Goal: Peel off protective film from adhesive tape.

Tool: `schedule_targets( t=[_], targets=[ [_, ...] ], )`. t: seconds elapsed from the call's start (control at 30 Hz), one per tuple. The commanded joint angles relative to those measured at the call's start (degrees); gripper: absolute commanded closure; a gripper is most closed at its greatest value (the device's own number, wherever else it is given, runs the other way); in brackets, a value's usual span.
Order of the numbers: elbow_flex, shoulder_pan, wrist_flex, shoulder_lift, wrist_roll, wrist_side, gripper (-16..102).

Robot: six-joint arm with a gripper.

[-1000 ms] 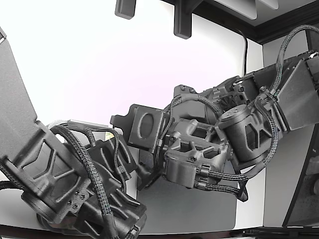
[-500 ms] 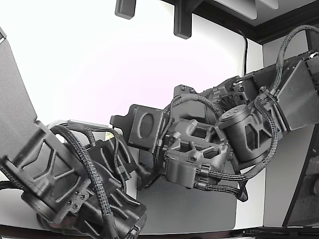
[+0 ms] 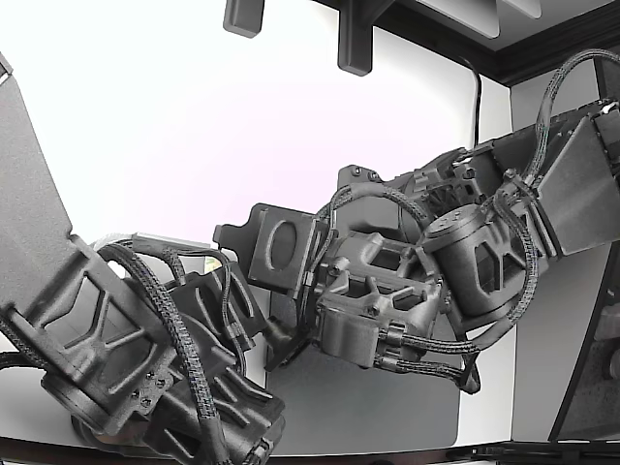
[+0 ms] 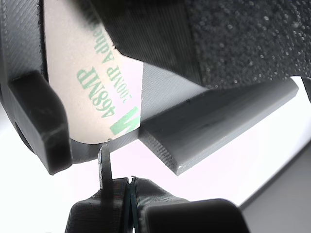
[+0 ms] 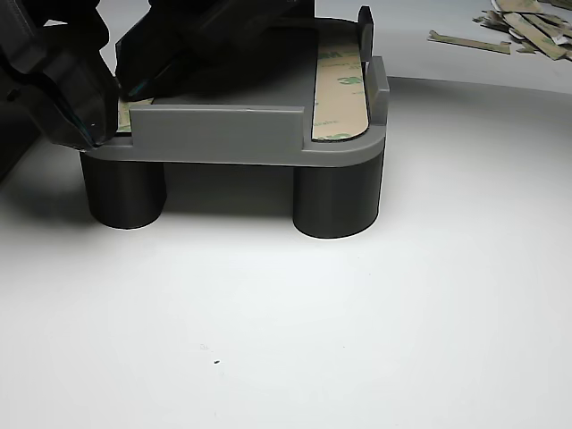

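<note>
So the part here is a grey fixture [image 5: 223, 132] standing on round legs on the white desk [image 5: 357, 313]. There's a strip of adhesive tape [image 5: 341, 94] lying along its edge on the other view's right, with the tan protective film [image 4: 82, 73] on top, the green 468MP print showing plainly in the wrist view. A second strip looks to lie at the fixture's opposite end, right where the pincer [image 5: 112, 89] has its tips down against the surface.

Honestly I can't tell if the pincer is pinched onto anything. In the wrist view there's a thin blade-like finger [image 4: 104, 167] just off the film's rounded end, apart from it as far as I can see, and the exterior view is just two arms crowding the frame.

My read: this is the pick-up-the-corner step, peeling hasn't started on either strip. Next move needs the tip worked under the film's edge without lifting the tape itself, then a low, slow pull. A pile of what look like used film scraps [image 5: 527, 25] sits far back on the desk.
</note>
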Motion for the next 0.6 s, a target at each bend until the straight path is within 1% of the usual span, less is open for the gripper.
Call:
schedule_targets(
  t=[0.0, 0.57],
  targets=[
    [-1.9, -0.4, 0.0, 0.7, 0.1, 0.3, 97],
    [-2.5, -0.3, 0.4, 0.3, 0.5, 0.1, 97]
  ],
)
